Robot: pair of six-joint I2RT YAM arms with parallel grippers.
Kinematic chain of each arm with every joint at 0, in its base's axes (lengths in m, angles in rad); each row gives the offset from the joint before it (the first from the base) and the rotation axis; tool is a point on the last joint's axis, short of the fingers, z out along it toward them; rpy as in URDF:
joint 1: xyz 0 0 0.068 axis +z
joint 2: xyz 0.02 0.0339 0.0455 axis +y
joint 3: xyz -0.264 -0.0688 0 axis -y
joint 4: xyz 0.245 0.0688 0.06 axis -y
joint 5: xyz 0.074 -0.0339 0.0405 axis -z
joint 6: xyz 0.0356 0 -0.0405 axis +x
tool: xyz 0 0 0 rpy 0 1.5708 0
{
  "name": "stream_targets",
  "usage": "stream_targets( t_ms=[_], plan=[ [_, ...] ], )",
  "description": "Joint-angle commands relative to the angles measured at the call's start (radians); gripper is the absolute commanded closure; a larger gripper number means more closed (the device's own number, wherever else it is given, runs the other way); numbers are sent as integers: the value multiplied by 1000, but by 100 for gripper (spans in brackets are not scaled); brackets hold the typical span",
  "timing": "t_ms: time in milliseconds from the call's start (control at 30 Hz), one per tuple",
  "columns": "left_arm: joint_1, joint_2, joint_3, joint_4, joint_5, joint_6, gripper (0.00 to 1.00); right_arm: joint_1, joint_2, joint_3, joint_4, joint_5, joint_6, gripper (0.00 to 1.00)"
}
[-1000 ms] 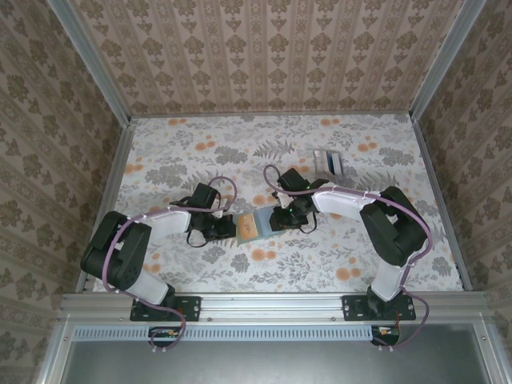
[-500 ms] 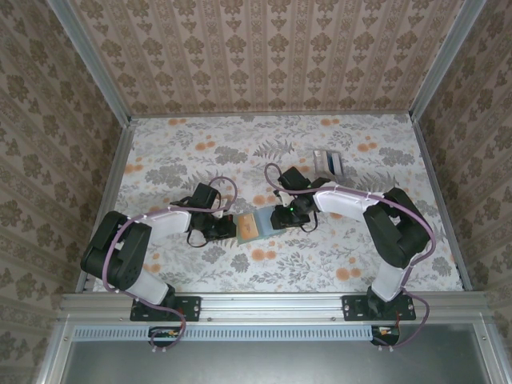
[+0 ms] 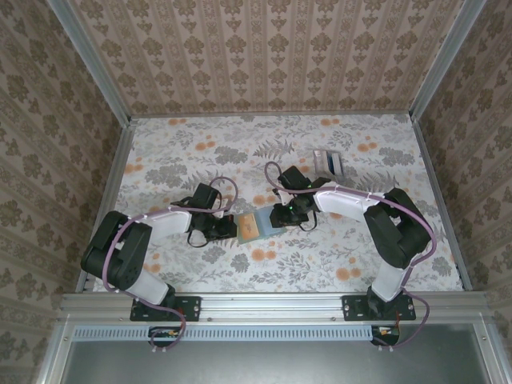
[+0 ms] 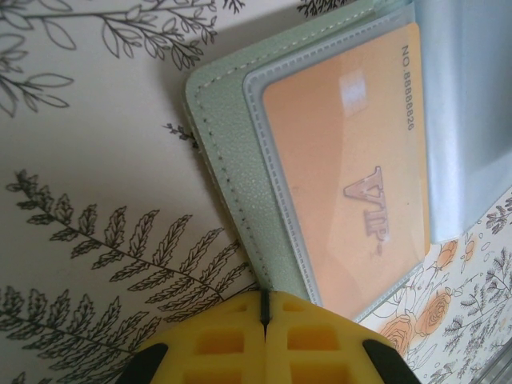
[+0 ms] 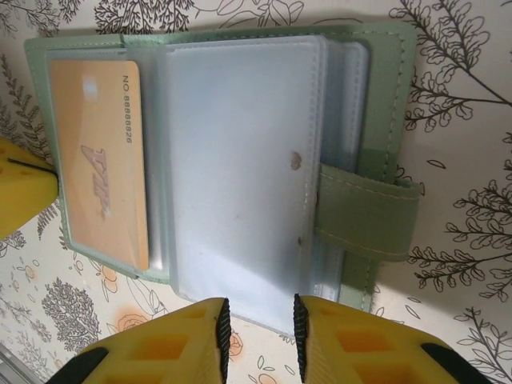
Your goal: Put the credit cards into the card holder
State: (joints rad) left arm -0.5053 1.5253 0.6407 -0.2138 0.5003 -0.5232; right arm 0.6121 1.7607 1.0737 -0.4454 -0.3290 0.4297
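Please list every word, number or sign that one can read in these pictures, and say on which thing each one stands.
"VIP": on the orange card inside the holder.
"NO.88888826": along the edge of the same card.
Loose cards farther back on the table: any print is too small to read.

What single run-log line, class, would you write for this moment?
card holder open | orange card pocketed | left hand shut at its edge | right hand open at sleeves | spare cards lying apart
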Motion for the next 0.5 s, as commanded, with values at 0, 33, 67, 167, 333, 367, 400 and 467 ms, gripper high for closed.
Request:
stream_targets(
  t_ms=[0,33,67,167,333,367,400,467],
  plan=[
    [-13,23,-21,-9,-7,2,100,-3,17,11,10,-24,15,69],
    [-13,25,-21,-10,-7,2,100,-4,20,12,10,-24,15,69],
    [-14,25,-21,-11,-6,2,100,-4,24,11,10,-23,16,68],
    [-13,27,-21,-10,-6,3,100,-3,26,8,12,-16,16,65],
    [-13,27,-20,-11,-7,4,100,-4,20,-1,14,-5,19,63],
    [-13,26,-20,-10,-7,3,100,-3,20,-1,17,-12,20,64],
    [-13,28,-19,-10,-6,5,100,-3,22,-2,20,-20,22,65],
    [-13,29,-19,-10,-5,4,100,-3,24,-3,28,-31,24,67]
  ],
)
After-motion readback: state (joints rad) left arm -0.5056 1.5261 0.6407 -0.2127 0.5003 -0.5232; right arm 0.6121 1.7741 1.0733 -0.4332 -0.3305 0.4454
